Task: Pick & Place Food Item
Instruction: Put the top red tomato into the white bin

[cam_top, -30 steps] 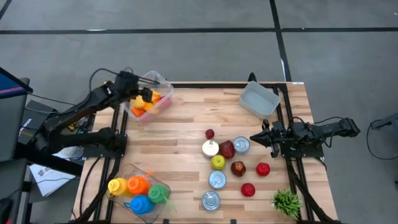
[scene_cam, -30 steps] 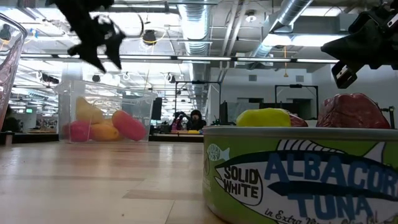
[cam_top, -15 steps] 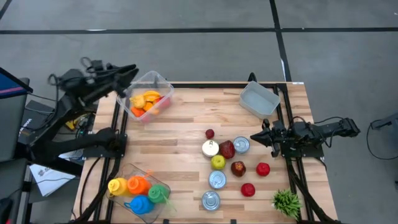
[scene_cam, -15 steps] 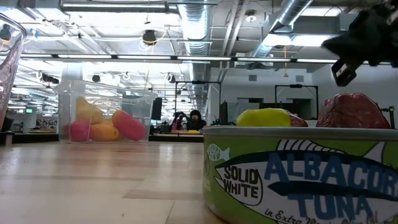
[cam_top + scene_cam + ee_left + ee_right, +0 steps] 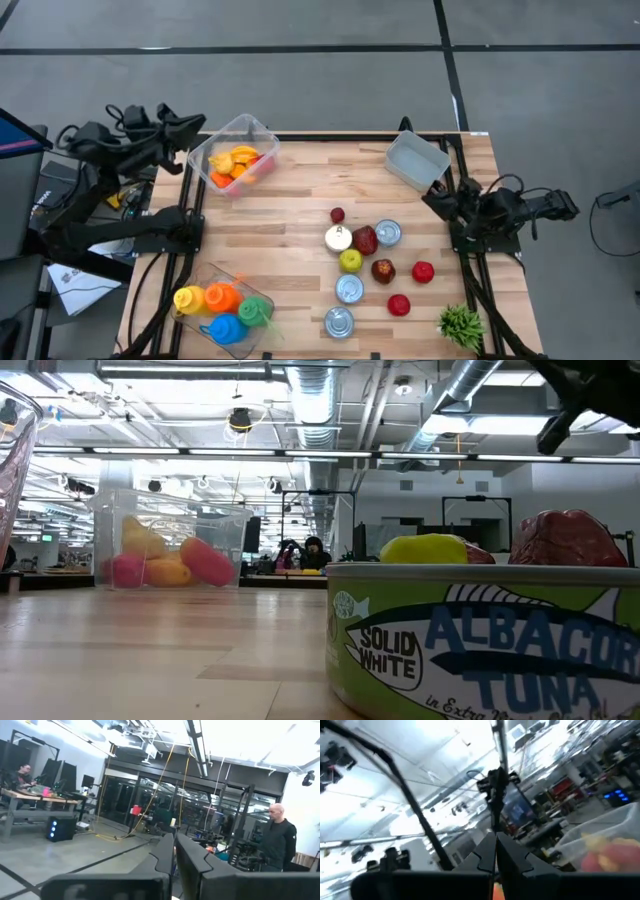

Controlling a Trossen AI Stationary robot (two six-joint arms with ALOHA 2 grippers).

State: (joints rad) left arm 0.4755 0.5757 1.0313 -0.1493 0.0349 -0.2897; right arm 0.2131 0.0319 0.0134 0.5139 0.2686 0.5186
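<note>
A clear tub (image 5: pixel 236 160) at the table's far left holds orange and yellow food pieces; in the low view the tub (image 5: pixel 170 550) shows them resting on its bottom. Cans, red fruits and a yellow-green apple (image 5: pixel 350 261) lie grouped right of the table's middle. My left gripper (image 5: pixel 198 124) is shut and bare, raised off the table's far left corner; the left wrist view shows the left gripper (image 5: pixel 174 845) pointing into the room. My right gripper (image 5: pixel 430 196) is shut and bare at the right edge, tipped up; in the right wrist view the right gripper (image 5: pixel 495 842) aims at the ceiling.
An empty clear tub (image 5: pixel 418 160) stands at the far right corner. A tub of coloured toys (image 5: pixel 225 308) sits at the near left, a small green plant (image 5: pixel 460 325) at the near right. A tuna can (image 5: pixel 480 645) fills the low view's foreground. A person stands in the room behind.
My left gripper has risen from over the food tub and drawn back past the table's far left corner, tipping from pointing down to about level, and its fingers have come together. My right gripper has tipped upward and risen a little at the right edge.
</note>
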